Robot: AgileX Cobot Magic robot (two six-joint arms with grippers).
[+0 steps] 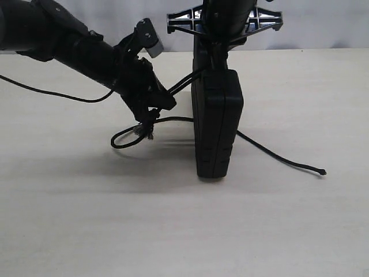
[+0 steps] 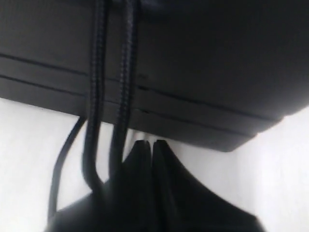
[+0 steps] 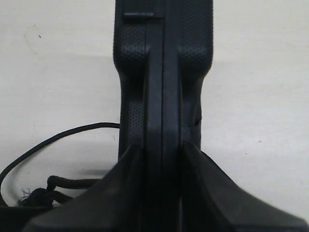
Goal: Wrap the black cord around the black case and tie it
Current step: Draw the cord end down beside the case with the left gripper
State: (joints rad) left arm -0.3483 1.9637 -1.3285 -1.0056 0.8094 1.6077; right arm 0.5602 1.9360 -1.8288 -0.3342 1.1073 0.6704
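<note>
Your left arm (image 1: 69, 46): matte black, rounded links, a small grey camera block (image 1: 151, 40) at the wrist, a thin smooth black cable (image 1: 86, 101) running off it. Your right arm (image 1: 228, 14): black, with a lattice-strutted crossbar (image 1: 183, 23) either side. On the left gripper (image 2: 147, 143) and right gripper (image 3: 159, 146): smooth black fingers (image 3: 116, 193), wedge-shaped, tapering to the tips.

Pale table (image 1: 86, 219) carries black case (image 1: 218, 127) and black cord (image 1: 277, 157).

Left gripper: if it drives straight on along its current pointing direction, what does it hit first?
Likely the black case: in the left wrist view the shut left gripper aims at its grooved side, beside two strands of the black cord. Gap unclear.
</note>
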